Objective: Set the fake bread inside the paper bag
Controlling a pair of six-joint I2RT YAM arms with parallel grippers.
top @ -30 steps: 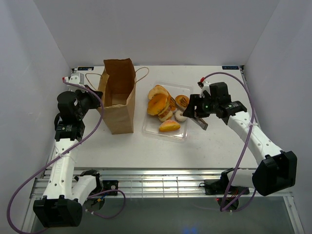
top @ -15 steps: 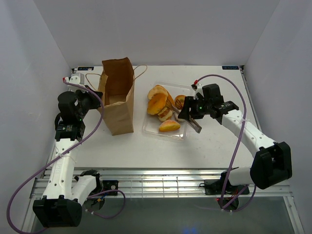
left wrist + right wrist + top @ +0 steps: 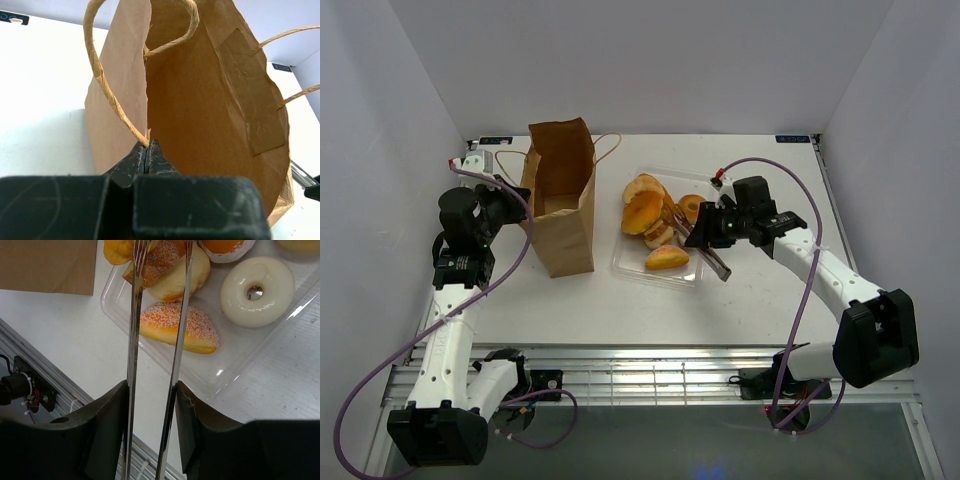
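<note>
The paper bag [image 3: 560,200] stands open and upright at the left of the table. My left gripper [image 3: 512,207] is shut on its near rim, next to a string handle [image 3: 107,95]; the pinch [image 3: 145,150] shows in the left wrist view. The fake bread [image 3: 645,212] lies in a clear tray [image 3: 682,276]. My right gripper [image 3: 150,390] is shut on thin metal tongs [image 3: 134,315]. The tong arms reach over a sugared orange bun [image 3: 200,332] and stand either side of a pale cream roll [image 3: 172,282]. A white ring doughnut [image 3: 280,290] lies to the right.
The aluminium rail frame [image 3: 650,380] runs along the near table edge below the tray. A purple cable [image 3: 790,165] loops above the right arm. White walls close in the left, right and back sides.
My right gripper has moved left over the tray's near right corner, and the tong arms have been squeezed closer together around the pastries. The left gripper and the bag have stayed put.
</note>
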